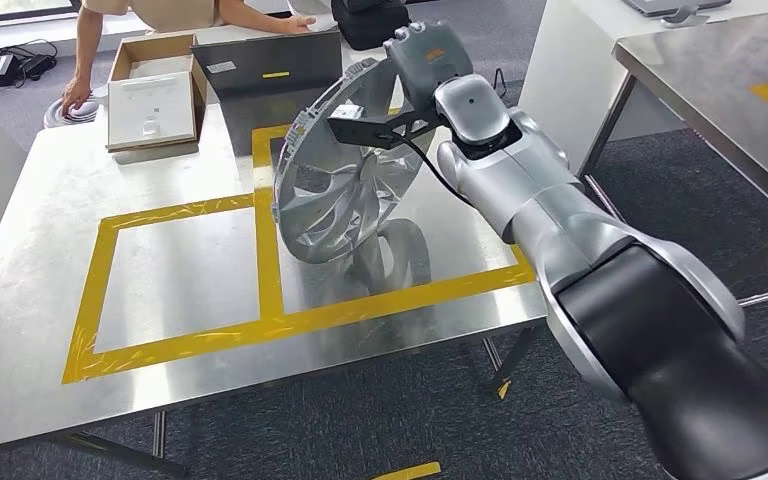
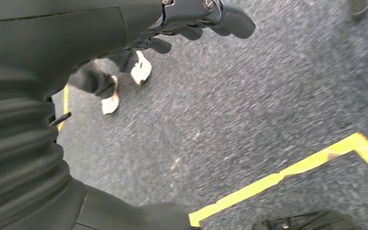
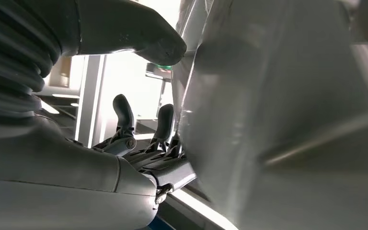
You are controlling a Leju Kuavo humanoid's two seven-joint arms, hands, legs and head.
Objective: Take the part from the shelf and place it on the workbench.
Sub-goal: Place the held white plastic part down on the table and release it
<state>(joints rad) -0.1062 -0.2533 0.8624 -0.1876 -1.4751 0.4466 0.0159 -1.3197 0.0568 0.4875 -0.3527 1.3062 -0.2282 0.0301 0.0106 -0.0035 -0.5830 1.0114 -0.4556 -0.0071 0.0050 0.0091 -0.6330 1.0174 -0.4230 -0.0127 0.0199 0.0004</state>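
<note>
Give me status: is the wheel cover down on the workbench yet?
Done: wheel cover is off the shelf, over the yellow-taped workbench. In hand: right hand holds it tilted on edge. Left: lay it down, let go; contact with the bench unclear.

Yellow tape (image 1: 268,250) is stuck down in two boxes side by side. At about 11 o'clock an open cardboard box (image 1: 152,88) is sat, with a white sheet lying inside. Just right of it, around 12, a dark panel (image 1: 272,75) is stood upright. A person's arm (image 1: 82,55) is reached down at the far left corner onto some white stuff. A second steel table (image 1: 730,90) is seen at 2 o'clock.

Grey carpet (image 2: 249,110) is crossed by a yellow floor line (image 2: 287,170), and someone's pale shoes (image 2: 124,84) are planted on it.
</note>
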